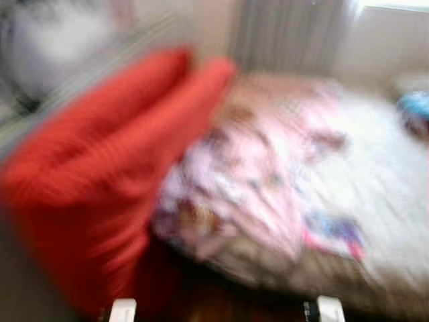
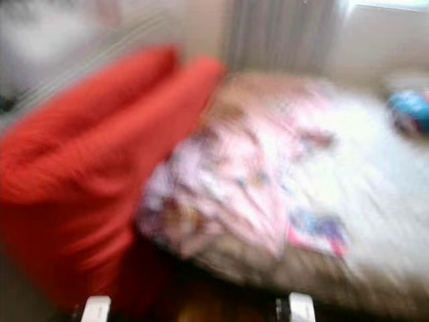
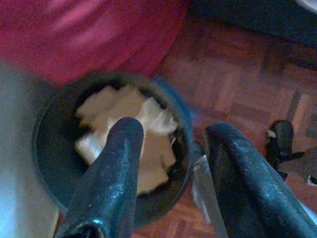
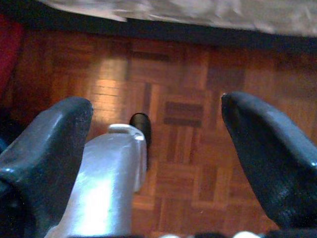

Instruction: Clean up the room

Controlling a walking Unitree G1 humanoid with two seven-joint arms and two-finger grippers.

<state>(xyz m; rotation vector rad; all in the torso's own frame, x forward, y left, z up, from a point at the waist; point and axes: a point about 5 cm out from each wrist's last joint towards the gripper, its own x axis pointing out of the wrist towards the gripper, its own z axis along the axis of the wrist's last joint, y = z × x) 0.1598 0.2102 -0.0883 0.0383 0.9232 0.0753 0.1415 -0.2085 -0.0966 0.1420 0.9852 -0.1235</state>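
The head views are blurred. A large red cloth (image 1: 100, 181) hangs at the left of a bed (image 1: 375, 194), and a pink patterned cloth (image 1: 255, 181) lies crumpled on the bed's near corner. My left gripper (image 3: 173, 131) is open above a dark round bin (image 3: 49, 148) that holds crumpled pale paper (image 3: 148, 148); the bin stands on the floor beside the red cloth (image 3: 99, 34). My right gripper (image 4: 156, 104) is open over bare parquet floor (image 4: 188, 163), with nothing between its fingers.
White bedding (image 1: 389, 154) covers the bed's right side, with a blue object (image 1: 415, 107) at its far right edge. A curtain (image 1: 288, 33) hangs behind the bed. Wooden parquet (image 3: 237, 74) runs in front of the bed. The bed's edge (image 4: 198, 15) is just beyond the right gripper.
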